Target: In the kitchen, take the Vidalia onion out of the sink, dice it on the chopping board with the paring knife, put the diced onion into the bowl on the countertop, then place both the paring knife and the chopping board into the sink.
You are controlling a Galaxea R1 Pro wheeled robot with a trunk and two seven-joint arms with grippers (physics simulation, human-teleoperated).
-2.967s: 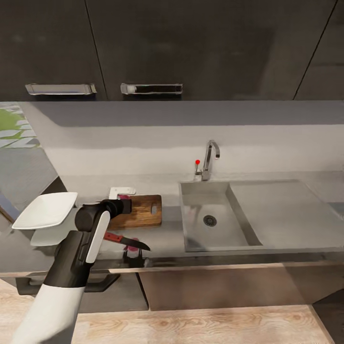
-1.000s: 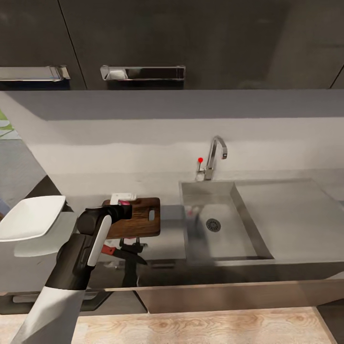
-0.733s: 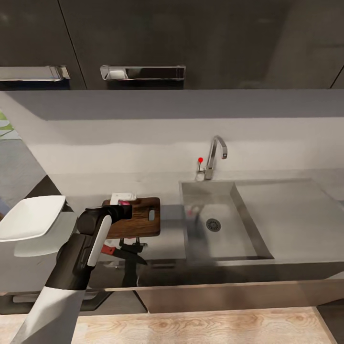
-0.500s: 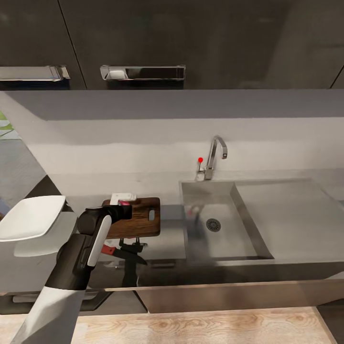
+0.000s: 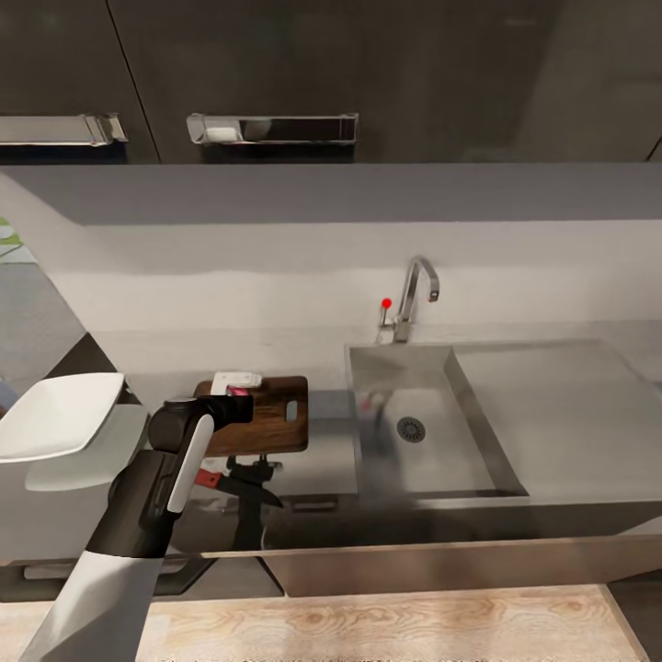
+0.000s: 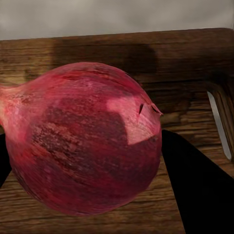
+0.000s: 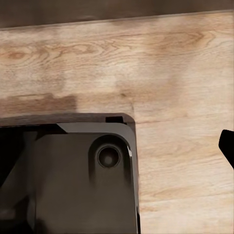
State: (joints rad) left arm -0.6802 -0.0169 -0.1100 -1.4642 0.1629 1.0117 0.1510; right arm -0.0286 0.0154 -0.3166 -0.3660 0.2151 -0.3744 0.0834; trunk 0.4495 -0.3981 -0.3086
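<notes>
The pink-red Vidalia onion [image 6: 83, 146] sits between the dark fingers [image 6: 200, 187] of my left gripper [image 5: 241, 401], which is shut on it. It is held low over the left end of the dark-brown chopping board [image 5: 274, 423]; whether it touches the wood is unclear. A sliver of the onion [image 5: 241, 393] peeks out at the gripper tip. The paring knife [image 5: 234, 485], with its red handle and dark blade, lies on the countertop [image 5: 322, 464] in front of the board. The white bowl [image 5: 60, 414] stands far left. The sink [image 5: 432, 460] is right of the board. One dark fingertip [image 7: 227, 145] of the right gripper hangs over the floor.
A chrome tap [image 5: 416, 290] with a red dot stands behind the basin, and the flat drainboard [image 5: 561, 405] stretches to the right. A small white part of the left gripper shows over the board. Dark wall cabinets [image 5: 276, 74] hang overhead. The robot's dark base [image 7: 68, 175] rests on a pale wood floor [image 7: 170, 73].
The whole head view has shifted slightly because the camera moved. My left gripper keeps the onion at the same spot over the board; knife, bowl and board stay put.
</notes>
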